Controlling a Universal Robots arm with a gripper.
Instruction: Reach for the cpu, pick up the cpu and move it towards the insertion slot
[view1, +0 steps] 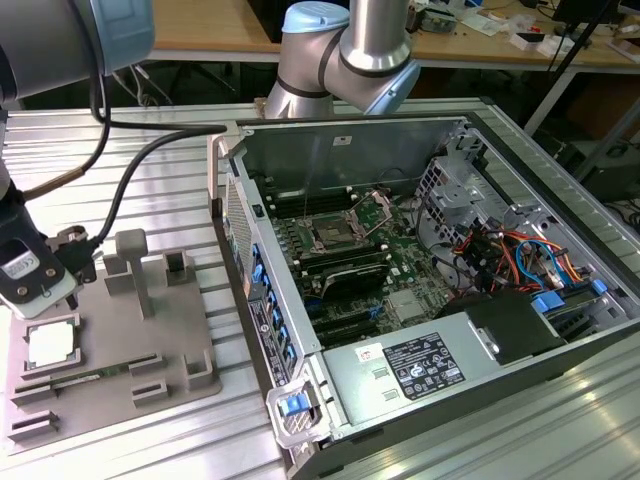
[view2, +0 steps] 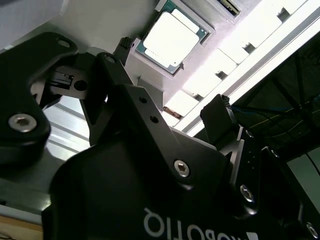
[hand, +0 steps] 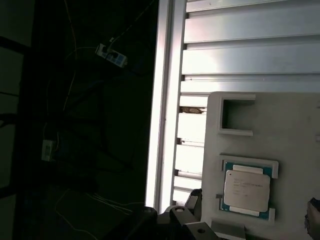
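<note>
Reach in hand: the black gripper (view2: 167, 82), claw wide and empty, hovers over the grey plastic plate (view1: 170, 320), near the silvery square cpu (view1: 50, 345) lying on it; grasping likely demands a squared, centred descent.

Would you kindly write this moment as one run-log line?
phase: reach | gripper: open, near cpu, holding nothing | cpu: in recess of grey plate | insertion slot: inside open case

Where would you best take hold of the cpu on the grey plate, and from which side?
Grip the cpu by two opposite edges, coming straight down from above. It lies flat in a low-walled recess of the grey plate, so only its thin sides offer purchase, probably where the walls show gaps.
</note>
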